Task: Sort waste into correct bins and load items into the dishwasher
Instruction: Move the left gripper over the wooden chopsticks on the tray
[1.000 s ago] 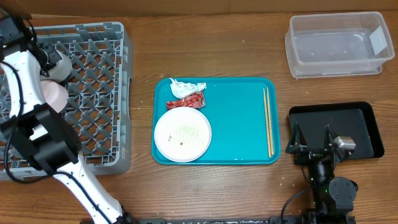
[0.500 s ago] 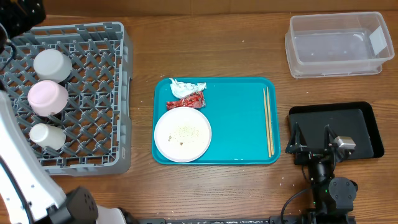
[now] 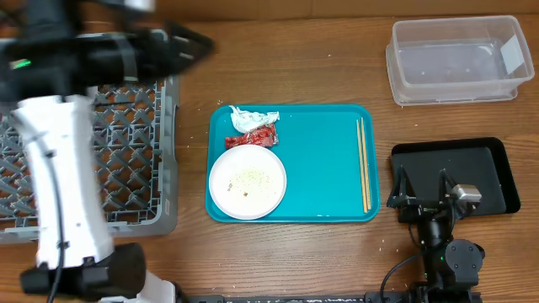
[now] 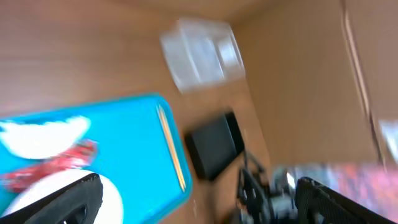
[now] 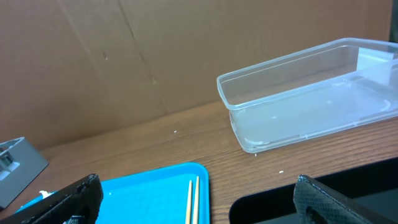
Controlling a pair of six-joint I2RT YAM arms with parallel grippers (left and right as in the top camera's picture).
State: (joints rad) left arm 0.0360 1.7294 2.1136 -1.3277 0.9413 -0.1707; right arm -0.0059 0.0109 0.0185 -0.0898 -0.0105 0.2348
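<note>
One white label [image 3: 511, 52] on the clear tub [image 3: 455, 91], unreadable.

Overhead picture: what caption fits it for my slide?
Left arm over the grey dish rack; plate, napkin, red wrapper and chopsticks on the teal tray.

Left tool [image 3: 192, 42] now past rack [image 3: 135, 177] (blurred)

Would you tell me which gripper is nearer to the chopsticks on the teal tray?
Right. The right gripper hovers just beside the chopsticks, at the black tray; the left gripper is far off, near the rack.
</note>
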